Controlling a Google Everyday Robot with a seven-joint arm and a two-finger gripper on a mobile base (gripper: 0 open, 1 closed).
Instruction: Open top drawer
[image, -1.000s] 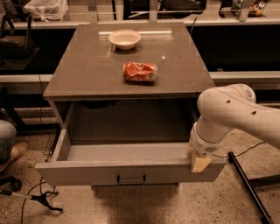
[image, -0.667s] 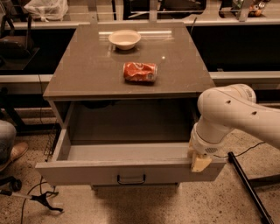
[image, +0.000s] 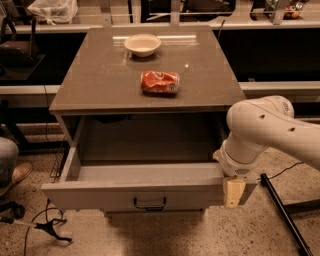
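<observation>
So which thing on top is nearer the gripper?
The red can, not the white bowl behind it; the gripper is at the open top drawer's front corner.

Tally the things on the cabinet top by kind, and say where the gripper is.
bowl: 1
can: 1
total: 2
The gripper is at the right end of the open top drawer front.

The white arm (image: 272, 125) reaches in from the right, bent sharply at its bulky joint — the wrist (image: 239, 161) turns straight down, and the gripper (image: 234, 193) hangs just below it, low and pointing floorward.
</observation>
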